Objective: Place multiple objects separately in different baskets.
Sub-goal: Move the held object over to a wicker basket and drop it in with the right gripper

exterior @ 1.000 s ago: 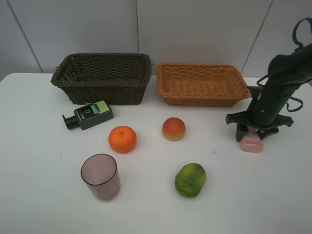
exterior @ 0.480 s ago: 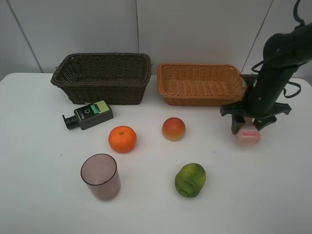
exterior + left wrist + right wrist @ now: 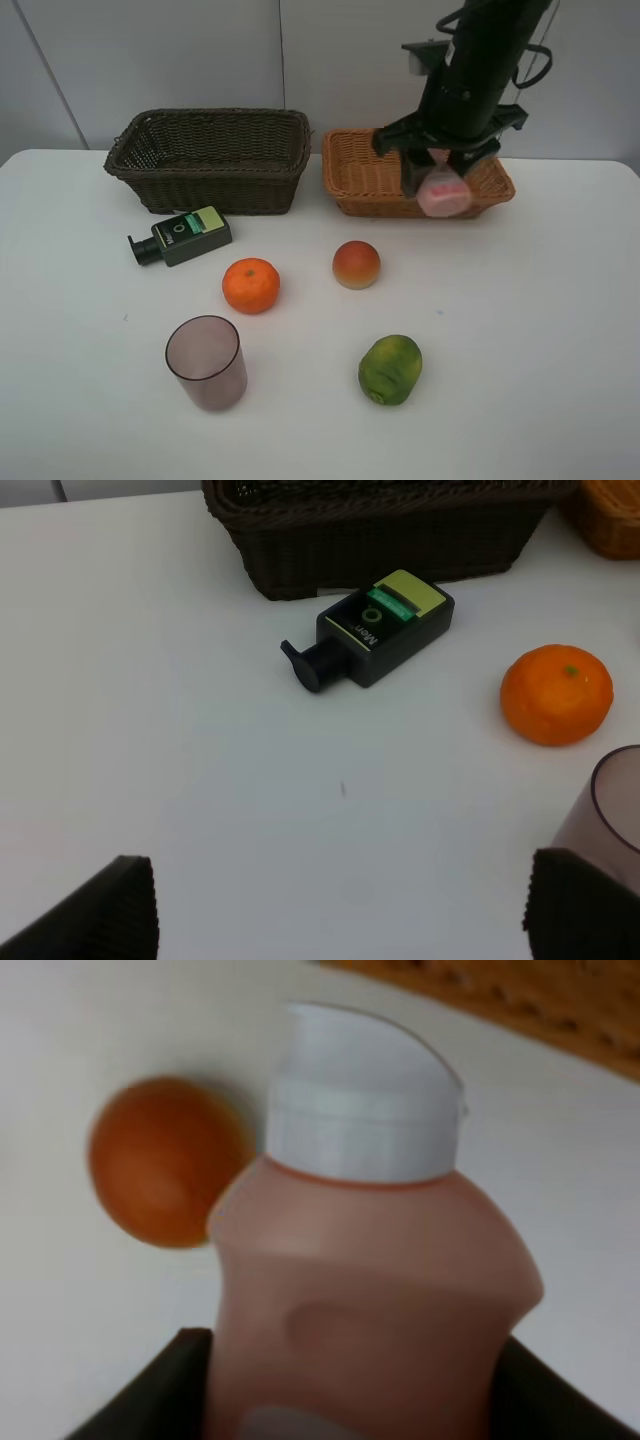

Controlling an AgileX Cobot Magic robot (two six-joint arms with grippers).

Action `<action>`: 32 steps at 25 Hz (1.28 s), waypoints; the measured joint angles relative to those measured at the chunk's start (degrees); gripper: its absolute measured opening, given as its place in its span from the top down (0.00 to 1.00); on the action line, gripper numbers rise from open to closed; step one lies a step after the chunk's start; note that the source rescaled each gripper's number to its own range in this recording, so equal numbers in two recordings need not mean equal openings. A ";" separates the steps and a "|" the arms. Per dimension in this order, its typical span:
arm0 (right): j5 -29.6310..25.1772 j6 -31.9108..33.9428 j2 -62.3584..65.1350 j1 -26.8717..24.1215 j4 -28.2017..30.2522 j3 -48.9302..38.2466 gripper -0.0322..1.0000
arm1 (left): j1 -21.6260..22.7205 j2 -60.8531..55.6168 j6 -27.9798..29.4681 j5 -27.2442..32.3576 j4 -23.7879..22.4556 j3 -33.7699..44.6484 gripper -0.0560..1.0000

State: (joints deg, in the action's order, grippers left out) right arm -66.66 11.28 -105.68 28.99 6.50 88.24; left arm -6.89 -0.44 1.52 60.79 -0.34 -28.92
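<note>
Right tool [image 3: 441, 176]: closed on the pink bottle [image 3: 444, 193], cap pointing away from the tool, held in the air over the front rim of the tan basket [image 3: 365, 175]. Left tool [image 3: 330, 915]: fingers wide apart, holding nothing, above the counter [image 3: 530, 340]. On the counter: dark basket [image 3: 215, 190], left of the tan one; pump bottle [image 3: 183, 236], lying just before it; orange [image 3: 251, 285]; red-yellow fruit [image 3: 356, 264]; green fruit [image 3: 390, 369]; cup [image 3: 207, 362], upright.

The only legible lettering is "Men", printed in pale type on the dark green pump bottle [image 3: 385, 630], beside a ring mark on its green label [image 3: 385, 604].
</note>
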 joint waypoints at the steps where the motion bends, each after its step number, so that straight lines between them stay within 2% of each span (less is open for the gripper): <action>1: 0.00 -0.15 -1.32 1.27 0.00 2.74 0.95 | 0.00 0.00 0.00 0.00 0.00 0.00 0.05; 4: 0.73 -0.20 -5.85 4.40 0.00 10.59 0.95 | 0.00 0.00 0.00 0.00 0.00 0.00 0.05; 6: 3.08 -0.34 -9.25 5.90 -0.06 15.77 0.95 | 0.00 0.00 0.00 0.00 0.00 0.00 0.05; 11: 14.02 -0.39 -15.71 8.10 -0.02 24.15 0.96 | 0.00 0.00 0.00 0.00 0.00 0.00 0.05; 17: 31.51 -0.39 -20.65 8.27 -0.05 25.06 0.96 | 0.00 0.00 0.00 0.00 0.00 0.00 0.05; 21: 40.12 -0.39 -24.27 8.27 -0.05 25.06 0.96 | 0.00 0.00 0.00 0.00 0.00 0.00 0.05; 27: 47.42 -0.39 -29.53 8.27 0.02 25.06 0.96 | 0.00 0.00 0.00 0.00 0.00 0.00 0.05; 32: 49.11 -0.39 -31.76 8.44 3.05 25.06 0.96 | 0.00 0.00 0.00 0.00 0.00 0.00 0.05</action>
State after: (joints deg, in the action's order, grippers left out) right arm -17.55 10.89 -137.44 37.43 9.55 113.30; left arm -6.89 -0.44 1.52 60.79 -0.34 -28.92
